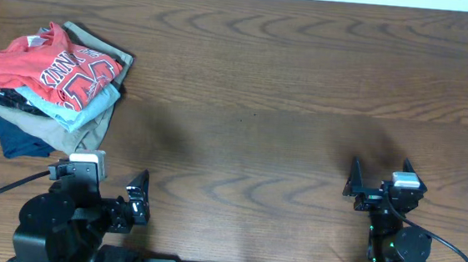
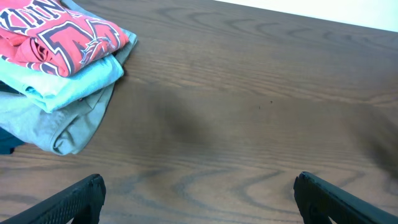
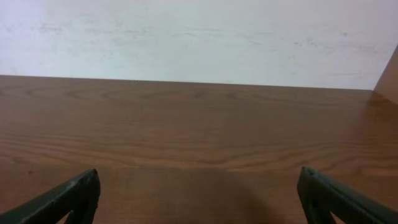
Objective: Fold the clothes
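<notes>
The coral-red T-shirt [image 1: 55,71] with white-and-dark lettering lies folded on top of a stack of garments at the far left of the table. It also shows at the top left of the left wrist view [image 2: 56,34]. My left gripper [image 1: 116,190] is open and empty near the front edge, just in front of and to the right of the stack. In its wrist view the left gripper [image 2: 199,190] hangs over bare wood. My right gripper [image 1: 379,183] is open and empty at the front right; in its own view the right gripper [image 3: 199,190] faces bare table.
Under the red shirt lie a light blue folded shirt [image 1: 85,111], a tan garment [image 1: 62,134] and a navy one [image 1: 11,140]. The wooden table [image 1: 254,91] ends at a white wall [image 3: 199,37] behind.
</notes>
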Robot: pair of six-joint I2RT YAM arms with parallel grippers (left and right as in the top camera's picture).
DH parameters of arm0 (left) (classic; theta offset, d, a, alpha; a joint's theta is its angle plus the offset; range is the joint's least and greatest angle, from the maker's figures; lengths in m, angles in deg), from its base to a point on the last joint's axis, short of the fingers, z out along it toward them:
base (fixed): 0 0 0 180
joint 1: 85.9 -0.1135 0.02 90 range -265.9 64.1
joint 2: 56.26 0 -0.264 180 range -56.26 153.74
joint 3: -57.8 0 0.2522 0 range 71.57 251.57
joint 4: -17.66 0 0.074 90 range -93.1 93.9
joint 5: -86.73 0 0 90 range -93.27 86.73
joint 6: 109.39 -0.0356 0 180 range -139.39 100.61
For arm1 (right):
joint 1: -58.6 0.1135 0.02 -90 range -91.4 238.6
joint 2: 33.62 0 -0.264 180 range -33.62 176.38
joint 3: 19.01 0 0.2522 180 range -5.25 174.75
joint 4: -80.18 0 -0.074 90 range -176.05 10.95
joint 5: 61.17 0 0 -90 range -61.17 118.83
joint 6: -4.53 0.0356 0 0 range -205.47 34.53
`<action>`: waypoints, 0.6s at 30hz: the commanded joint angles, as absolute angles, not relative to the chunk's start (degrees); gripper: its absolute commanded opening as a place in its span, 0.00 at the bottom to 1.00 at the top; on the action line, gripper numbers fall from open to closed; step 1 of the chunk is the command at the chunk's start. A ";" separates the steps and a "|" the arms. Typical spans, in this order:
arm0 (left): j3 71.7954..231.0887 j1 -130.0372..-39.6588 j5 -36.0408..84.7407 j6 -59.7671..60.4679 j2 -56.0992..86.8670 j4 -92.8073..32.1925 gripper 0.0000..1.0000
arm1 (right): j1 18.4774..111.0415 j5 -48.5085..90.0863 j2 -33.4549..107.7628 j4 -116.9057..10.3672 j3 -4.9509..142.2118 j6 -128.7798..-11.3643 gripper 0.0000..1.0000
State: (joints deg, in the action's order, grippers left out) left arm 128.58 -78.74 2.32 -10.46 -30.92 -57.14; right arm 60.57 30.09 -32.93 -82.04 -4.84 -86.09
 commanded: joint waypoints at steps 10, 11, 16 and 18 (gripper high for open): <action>128.58 -78.80 1.82 -11.22 -31.07 -56.87 0.98 | 60.09 29.89 -33.35 -81.80 -4.95 -85.33 0.99; 128.58 -78.80 1.82 -11.22 -31.07 -56.87 0.98 | 60.09 29.87 -33.35 -81.80 -4.95 -85.33 0.99; 128.54 -78.98 -0.68 -12.53 -31.40 -58.05 0.98 | 60.09 29.87 -33.35 -81.80 -4.95 -85.33 0.99; 127.92 -79.18 -2.25 -12.56 -32.23 -58.64 0.98 | 60.09 29.89 -33.35 -81.80 -4.95 -85.33 0.99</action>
State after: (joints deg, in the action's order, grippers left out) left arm 128.58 -78.78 0.92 -10.96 -30.99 -58.21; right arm 60.57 30.09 -32.93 -82.04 -4.84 -86.09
